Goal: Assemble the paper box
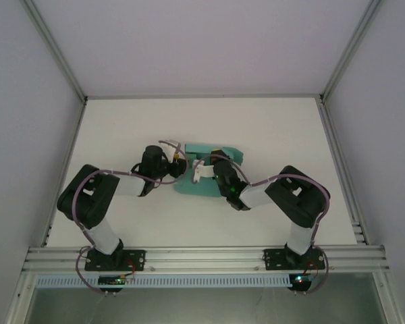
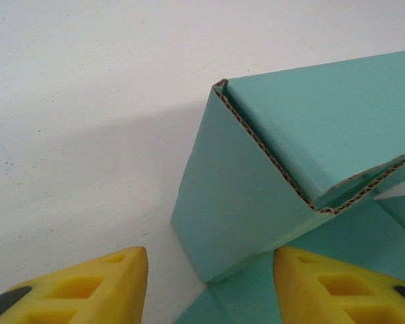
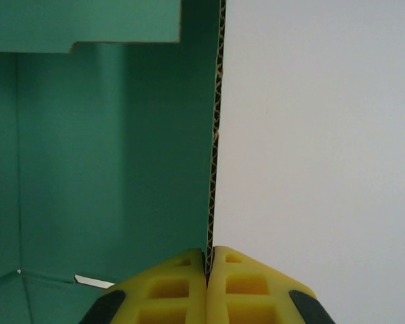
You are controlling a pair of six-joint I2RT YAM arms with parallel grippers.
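At the box's [image 1: 192, 187] left end, our left tool [image 2: 210, 253] stands apart, straddling the corner of a raised wall. The box sits on the counter [image 1: 121, 128], half folded and open upward, its long axis roughly left to right. We judge it light corrugated card, stiff but easily creased, best held near folds. Our right tool [image 3: 209, 255] is clamped on an upright wall's edge.
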